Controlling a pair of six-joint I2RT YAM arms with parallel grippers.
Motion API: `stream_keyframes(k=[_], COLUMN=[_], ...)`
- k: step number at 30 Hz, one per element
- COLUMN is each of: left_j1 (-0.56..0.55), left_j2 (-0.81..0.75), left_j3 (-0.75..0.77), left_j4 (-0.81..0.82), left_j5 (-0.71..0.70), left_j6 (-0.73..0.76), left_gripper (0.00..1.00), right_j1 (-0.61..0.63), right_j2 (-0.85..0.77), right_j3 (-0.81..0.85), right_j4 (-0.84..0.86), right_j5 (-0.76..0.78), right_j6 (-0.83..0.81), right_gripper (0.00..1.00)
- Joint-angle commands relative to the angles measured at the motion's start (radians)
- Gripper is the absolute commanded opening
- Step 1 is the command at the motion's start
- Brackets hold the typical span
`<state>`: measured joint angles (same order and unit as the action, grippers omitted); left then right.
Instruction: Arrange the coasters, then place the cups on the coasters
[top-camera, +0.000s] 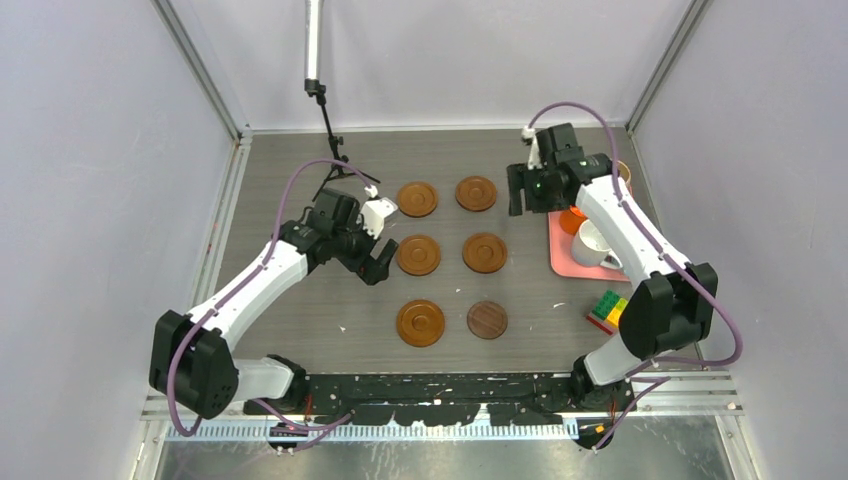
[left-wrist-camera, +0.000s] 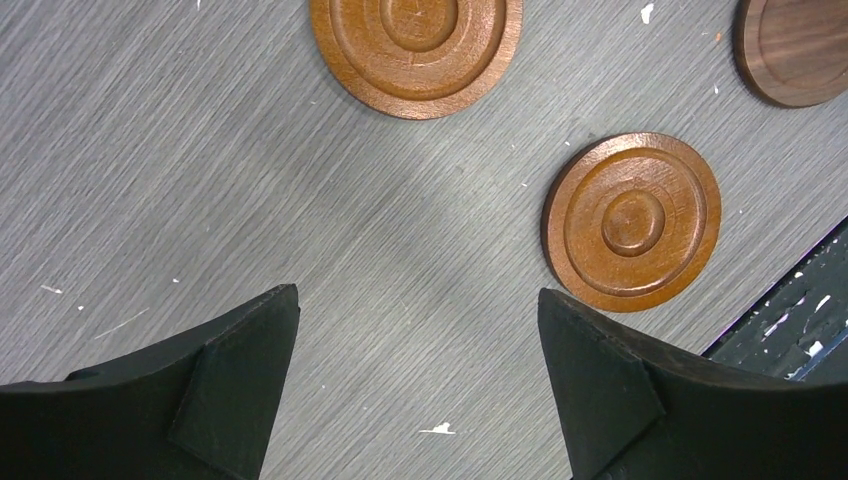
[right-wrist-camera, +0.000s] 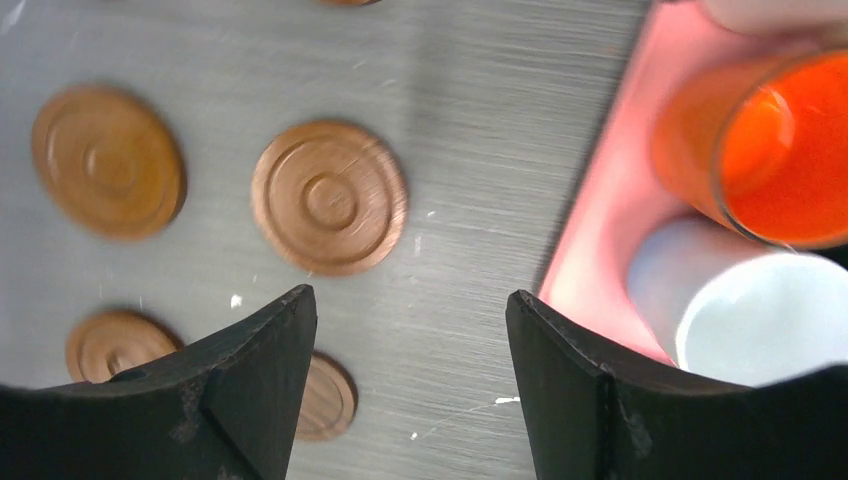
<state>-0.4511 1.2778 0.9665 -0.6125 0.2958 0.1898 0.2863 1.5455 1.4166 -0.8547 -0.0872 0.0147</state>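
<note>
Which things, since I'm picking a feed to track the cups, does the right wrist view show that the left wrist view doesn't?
Only the right wrist view: the pink tray, with the orange cup and a white cup on it. Only the left wrist view: the black rail at the near edge. Both: the grey table, the dark flat coaster and reddish-brown coasters. Each also shows its own arm's tool open and empty: left end effector, right end effector.
</note>
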Motion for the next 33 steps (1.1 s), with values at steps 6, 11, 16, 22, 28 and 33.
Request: stream_keyframes(k=[6,11,16,22,28,33], left_j1=[0.005,0.005,0.009,0.018,0.020,0.021], left_j2=[0.006,-0.006,-0.018,-0.004,0.017,0.025], left_j3=[0.062,0.069,0.072,0.077,0.089,0.090], left_j4=[0.029,0.019,0.011,0.007,0.009,0.004], left_j5=[-0.002,-0.022,-0.031,-0.043,-0.043,-0.052], left_j6=[-0.006,-0.001,0.003,0.011,0.011,0.015], left_gripper=[0.92,0.92,0.92,0.93,0.92,0.93], right_j1=[-0.050,-0.065,-0.095,-0.115,-0.140,-0.148], right_j2=[0.139,0.268,0.363,0.443,0.524,0.583], right_j3=[0.188,0.290,0.348,0.372,0.421,0.467], right_j4=[0.017,-0.017,-0.023,-0.018,0.005,0.027], right_j5=[0.373,0.488,0.525,0.566,0.588,0.601], right_j6=[0.521,0.602,0.658,0.669,0.656,0.633], right_gripper=[0.72,0.71,0.71,0.71,0.71,0.69])
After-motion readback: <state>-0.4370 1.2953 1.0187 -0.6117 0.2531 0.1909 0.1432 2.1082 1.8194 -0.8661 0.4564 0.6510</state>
